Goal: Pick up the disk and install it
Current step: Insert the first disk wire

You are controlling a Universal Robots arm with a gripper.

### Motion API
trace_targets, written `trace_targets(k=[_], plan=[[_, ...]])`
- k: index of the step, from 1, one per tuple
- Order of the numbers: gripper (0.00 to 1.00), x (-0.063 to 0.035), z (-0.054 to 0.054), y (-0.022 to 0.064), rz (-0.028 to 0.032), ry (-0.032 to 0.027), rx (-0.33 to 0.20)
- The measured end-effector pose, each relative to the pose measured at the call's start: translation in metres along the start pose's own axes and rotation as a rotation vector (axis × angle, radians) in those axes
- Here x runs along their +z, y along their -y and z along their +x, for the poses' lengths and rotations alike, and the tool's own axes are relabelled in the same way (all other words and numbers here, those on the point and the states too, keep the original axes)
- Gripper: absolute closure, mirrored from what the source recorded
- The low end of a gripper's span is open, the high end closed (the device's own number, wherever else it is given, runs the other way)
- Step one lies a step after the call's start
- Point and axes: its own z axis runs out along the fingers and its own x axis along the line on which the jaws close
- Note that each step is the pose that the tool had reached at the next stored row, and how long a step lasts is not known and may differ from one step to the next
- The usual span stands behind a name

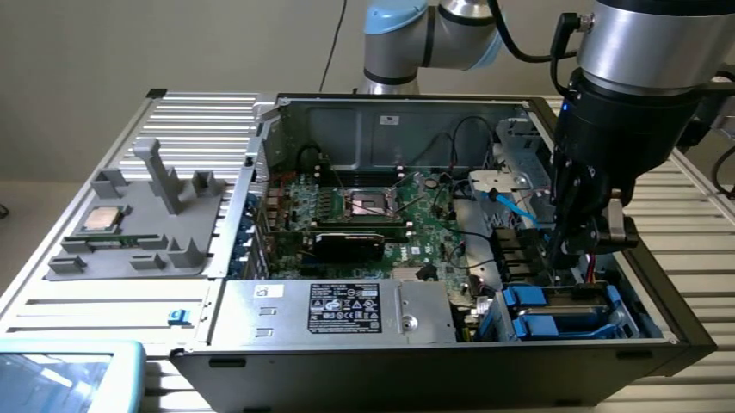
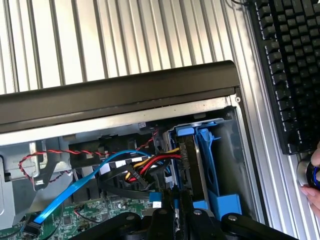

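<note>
My gripper [image 1: 571, 256] hangs low over the drive bay [image 1: 569, 311] at the front corner of the open computer case on the exterior view's right. In the wrist view the disk [image 2: 189, 162] appears edge-on, a dark slab in a bright blue bracket standing in the bay. Its near end lies by my black fingers [image 2: 161, 220], which are almost shut on something thin. Its label is hidden. Another blue-bracketed drive unit [image 1: 540, 327] lies in the bay beside it.
Red, yellow and blue cables [image 2: 145, 167] crowd the bay's inner side. The motherboard [image 1: 367, 215] fills the case's middle and a power supply [image 1: 333, 310] its front. A grey fixture [image 1: 144, 219] with a processor chip sits on the exterior view's left. A keyboard [image 2: 290, 70] and a hand [image 2: 312, 175] lie outside the case.
</note>
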Motion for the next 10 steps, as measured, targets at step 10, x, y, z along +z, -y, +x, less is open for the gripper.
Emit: trace_targets(k=[10], plan=[[0.84,0.0013,-0.0019,-0.0096,0.0462,0.0083,-0.005]])
